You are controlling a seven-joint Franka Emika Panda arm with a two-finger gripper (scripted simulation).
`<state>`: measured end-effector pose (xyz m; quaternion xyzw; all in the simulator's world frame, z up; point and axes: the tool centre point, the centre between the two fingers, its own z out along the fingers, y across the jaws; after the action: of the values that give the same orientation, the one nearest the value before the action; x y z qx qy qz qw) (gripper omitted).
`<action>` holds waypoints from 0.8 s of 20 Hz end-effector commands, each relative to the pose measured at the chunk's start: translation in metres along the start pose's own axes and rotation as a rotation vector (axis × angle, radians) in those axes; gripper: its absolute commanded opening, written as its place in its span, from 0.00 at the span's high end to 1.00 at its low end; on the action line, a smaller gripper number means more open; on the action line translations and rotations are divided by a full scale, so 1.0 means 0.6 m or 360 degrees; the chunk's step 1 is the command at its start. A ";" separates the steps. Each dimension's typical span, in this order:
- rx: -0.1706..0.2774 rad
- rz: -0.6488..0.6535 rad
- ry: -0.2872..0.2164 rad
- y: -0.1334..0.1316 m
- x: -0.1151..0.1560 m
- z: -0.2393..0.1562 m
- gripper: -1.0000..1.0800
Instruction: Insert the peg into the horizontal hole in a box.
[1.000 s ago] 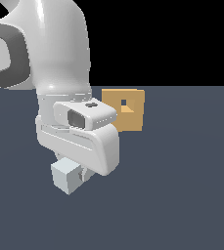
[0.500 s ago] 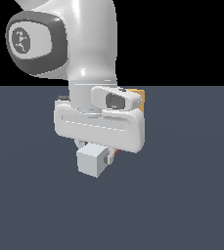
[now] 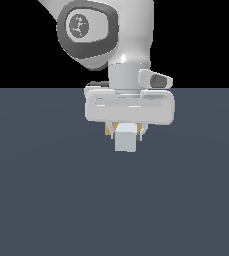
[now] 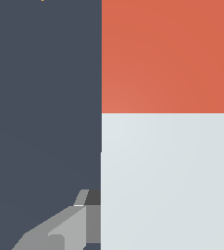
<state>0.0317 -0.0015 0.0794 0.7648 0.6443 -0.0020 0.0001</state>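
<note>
pale grey-white end of the peg [image 3: 125, 139] facing the exterior view, square in section, seen almost end-on just under the broad white hand of the arm [image 3: 130, 107]. held between the two fingers [image 3: 142, 131], closed narrow on the sides of the bar; gripper [image 3: 126, 134] pointing downwards above the dark grey-blue bench [image 3: 46, 200]. peg lifted, apparently not touching the bench, though not certain from this angle.

tan-orange box [image 3: 109, 129] almost completely hidden behind the hand and the peg, only thin slivers visible at both sides of the bar, just under the hand. hole not visible in either view, so impossible to say how near the red end is to it. peg in line with the box, as seen from the exterior view.

in the wrist view, very close: peg [image 4: 168, 180] filling a big part of the picture, one portion pale grey-white, the other portion red-orange [image 4: 168, 56], with a straight sharp border between the two colours. one grey finger [image 4: 69, 227] visible beside the pale portion, touching its edge. other finger almost wholly out of the picture. plain dark bench [image 4: 40, 97] beside the peg.

white arm with a dark grey round joint cover [image 3: 88, 30] rising above the hand, against black background.
</note>
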 end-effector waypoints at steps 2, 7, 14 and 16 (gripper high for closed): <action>-0.0006 -0.0140 0.0002 0.026 0.041 -0.022 1.00; -0.0005 -0.0288 0.0003 0.047 0.087 -0.041 1.00; -0.0005 -0.0404 0.0004 0.060 0.125 -0.055 1.00; -0.0005 -0.0417 0.0005 0.061 0.129 -0.056 1.00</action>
<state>0.0787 0.0668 0.1096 0.6770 0.7360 -0.0014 -0.0013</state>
